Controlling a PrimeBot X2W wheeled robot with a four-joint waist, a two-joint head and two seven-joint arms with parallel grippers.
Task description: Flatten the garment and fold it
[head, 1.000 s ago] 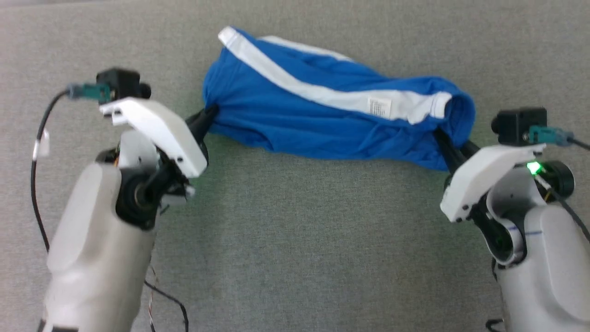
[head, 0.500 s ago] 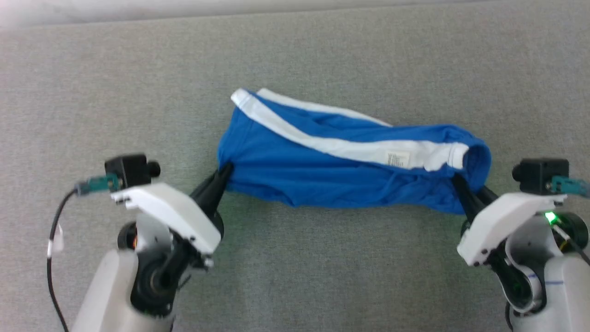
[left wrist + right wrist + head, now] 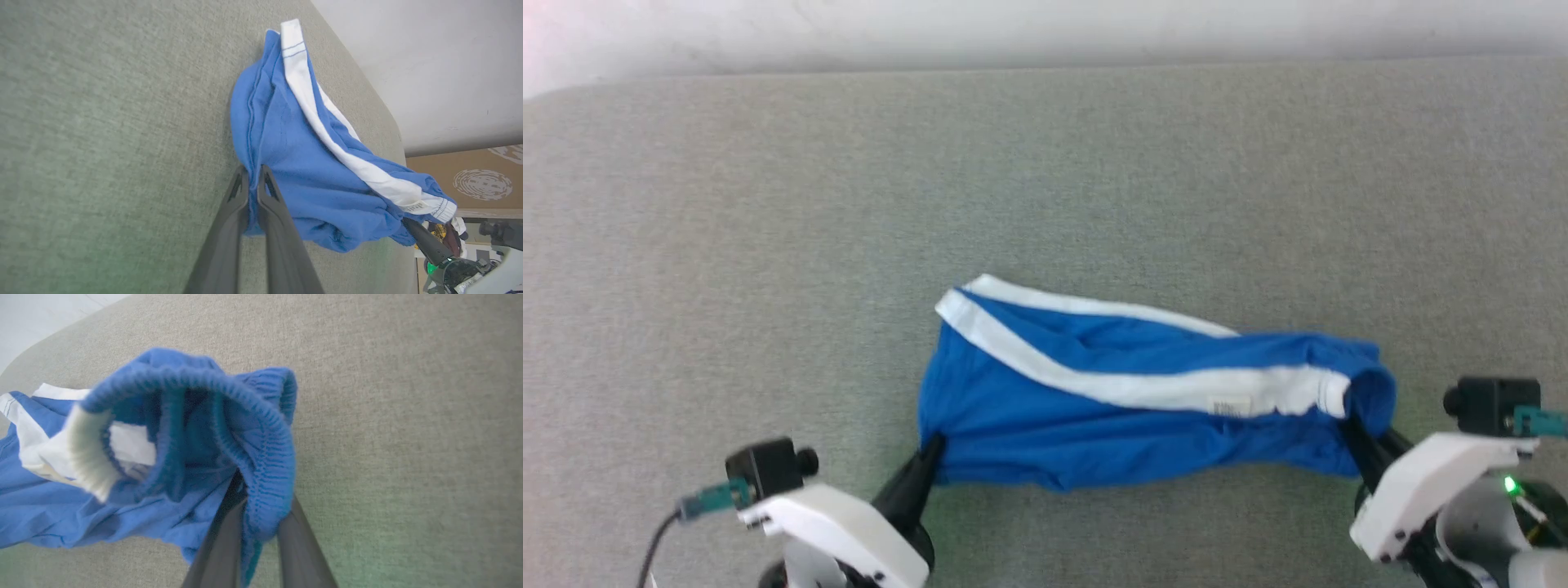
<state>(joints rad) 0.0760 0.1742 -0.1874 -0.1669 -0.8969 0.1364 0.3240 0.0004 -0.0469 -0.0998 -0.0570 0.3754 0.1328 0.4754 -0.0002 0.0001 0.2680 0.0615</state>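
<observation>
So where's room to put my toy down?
The grey table is bare from the shorts to its far edge, and left of them. It's crowded near the robot, where the left fingers and right fingers pinch the shorts' ends.

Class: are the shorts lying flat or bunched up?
Bunched up. The shorts are wrinkled and doubled over, waistband gaping open.

Bright blue garment (image 3: pixel 1094 408) with white side stripes on grey-green fabric surface (image 3: pixel 768 245)

Left claw (image 3: pixel 253 171) dark, shell (image 3: pixel 837 523) white, camera (image 3: pixel 768 464) black.
</observation>
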